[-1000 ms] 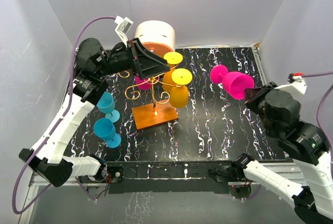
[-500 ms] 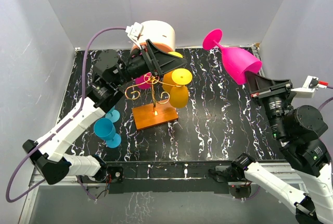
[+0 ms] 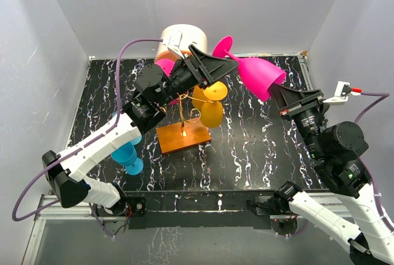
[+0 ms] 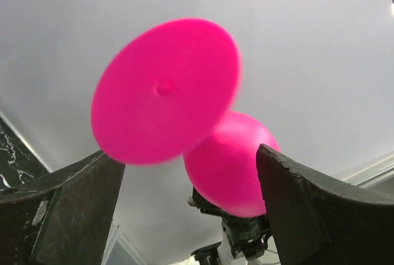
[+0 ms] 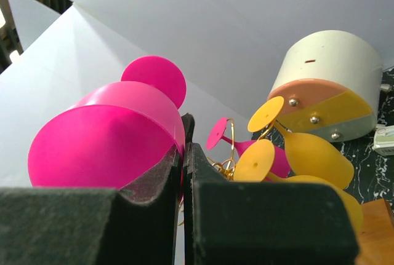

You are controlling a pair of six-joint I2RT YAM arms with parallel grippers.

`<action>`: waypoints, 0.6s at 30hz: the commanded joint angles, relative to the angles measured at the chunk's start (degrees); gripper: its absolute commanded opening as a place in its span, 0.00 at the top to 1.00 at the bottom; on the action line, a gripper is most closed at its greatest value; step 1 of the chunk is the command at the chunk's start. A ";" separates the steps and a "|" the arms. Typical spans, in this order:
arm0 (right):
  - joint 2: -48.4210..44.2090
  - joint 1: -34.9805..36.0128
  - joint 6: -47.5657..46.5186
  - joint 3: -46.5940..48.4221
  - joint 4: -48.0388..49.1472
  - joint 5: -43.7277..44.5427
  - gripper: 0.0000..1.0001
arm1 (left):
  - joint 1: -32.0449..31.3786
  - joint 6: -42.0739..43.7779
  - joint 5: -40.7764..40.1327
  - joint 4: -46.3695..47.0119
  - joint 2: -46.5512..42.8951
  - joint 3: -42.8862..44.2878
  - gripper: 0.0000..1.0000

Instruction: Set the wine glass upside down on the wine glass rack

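The right gripper (image 5: pixel 183 149) is clamping its two foam-padded fingers on the rim of the wine glass (image 3: pixel 257 75), one pad inside the bowl and one outside. The glass, smooth glossy magenta plastic, is hanging tilted in the air, its flat round foot pointing far-left. The left gripper (image 3: pixel 231 65) is reaching in from the left with its fingers spread apart around that foot, without touching it. The wine glass rack (image 3: pixel 183 137), thin gold scrolled wire on a flat orange base, is standing lower and to the left, carrying two yellow glasses (image 3: pixel 212 114). To the right, the black white-veined table (image 3: pixel 258 148) is lying open.
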 commanded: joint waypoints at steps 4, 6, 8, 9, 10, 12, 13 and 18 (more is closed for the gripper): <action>0.99 0.19 -2.96 0.40 7.62 -10.42 1.00 | -1.04 -1.63 -7.18 6.80 -0.50 2.31 0.27; 1.02 0.20 -3.08 -0.13 8.02 -12.45 1.00 | -1.42 -0.98 -8.54 7.03 -0.50 2.72 0.31; 0.92 0.20 -2.97 -0.73 8.35 -14.18 1.00 | -1.56 -1.14 -9.86 7.71 -0.70 2.20 0.35; 0.87 0.20 -2.85 -1.00 8.48 -14.86 1.00 | -1.70 -1.35 -10.39 8.65 -1.03 1.60 0.38; 0.87 0.18 -2.77 -1.26 8.50 -15.49 1.00 | -1.77 -1.69 -10.82 9.46 -1.36 0.96 0.42; 1.03 0.18 -2.69 -1.59 8.41 -17.30 1.00 | -1.81 -1.79 -11.58 10.64 -2.14 -0.26 0.50; 1.21 0.20 -2.88 -1.47 7.85 -17.65 1.00 | -1.80 -1.17 -11.70 11.06 -2.43 -0.53 0.54; 0.75 0.16 -3.42 -3.01 7.14 -19.43 1.00 | -1.77 0.71 -12.17 10.87 -3.49 -1.18 0.75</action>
